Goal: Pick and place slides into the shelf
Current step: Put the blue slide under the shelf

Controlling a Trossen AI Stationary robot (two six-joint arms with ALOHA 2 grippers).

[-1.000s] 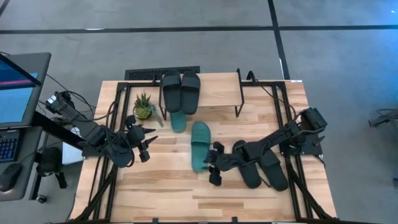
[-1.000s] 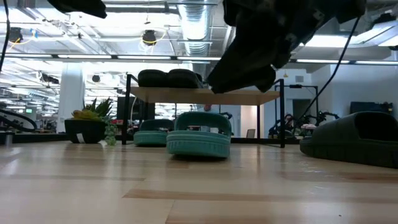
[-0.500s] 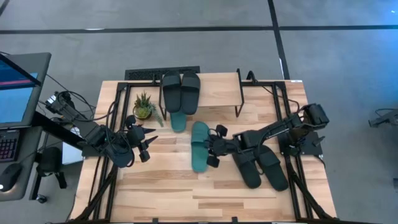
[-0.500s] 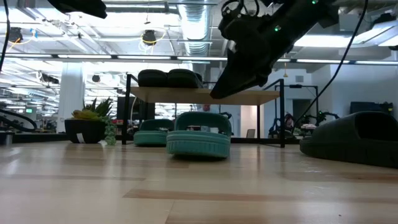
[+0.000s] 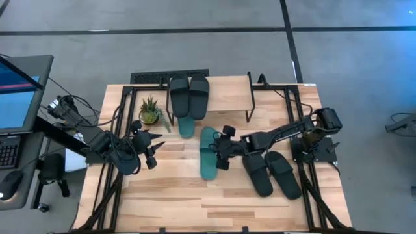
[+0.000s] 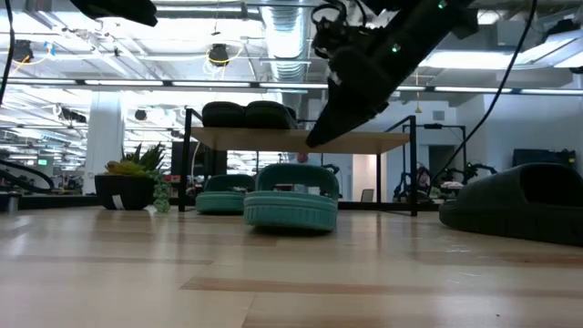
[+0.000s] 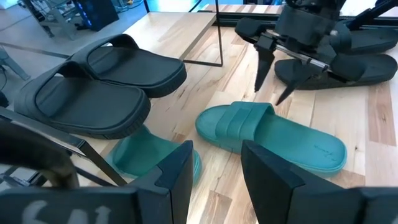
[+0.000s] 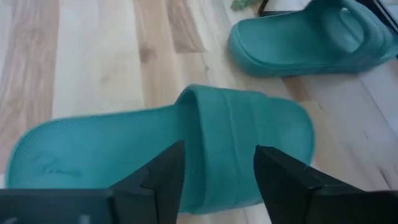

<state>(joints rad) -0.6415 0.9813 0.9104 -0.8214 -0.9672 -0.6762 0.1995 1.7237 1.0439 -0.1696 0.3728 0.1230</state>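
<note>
Right gripper (image 5: 220, 148) sits above the loose teal slide (image 5: 208, 153) in the middle of the table, fingers (image 8: 163, 171) spread apart and straddling its strap with nothing held; in the low view that gripper (image 6: 321, 137) hangs clear above the slide (image 6: 290, 197), not touching it; the left wrist view shows the same pair of fingertips (image 7: 266, 68) pointing down just beyond the teal slide (image 7: 273, 134).

Outward from there: the second teal slide (image 5: 186, 126) lies partly tucked under the shelf (image 5: 227, 94), its heel end poking out toward the table centre, close to the first one but apart from it; two black slides (image 5: 188, 95) rest side by side on the shelf's wooden top at its left end; two more black slides (image 5: 272, 172) lie together on the table beneath the right arm, near the right edge.

Left gripper (image 5: 155, 151) waits over the table's left side, fingers (image 7: 177, 174) parted and empty, aimed toward the teal slides; a small potted plant (image 5: 150, 110) stands just beside the shelf's left legs; the wooden table (image 5: 169, 201) is bare toward its near edge; a monitor (image 5: 18, 91) shows off the table to the left.
</note>
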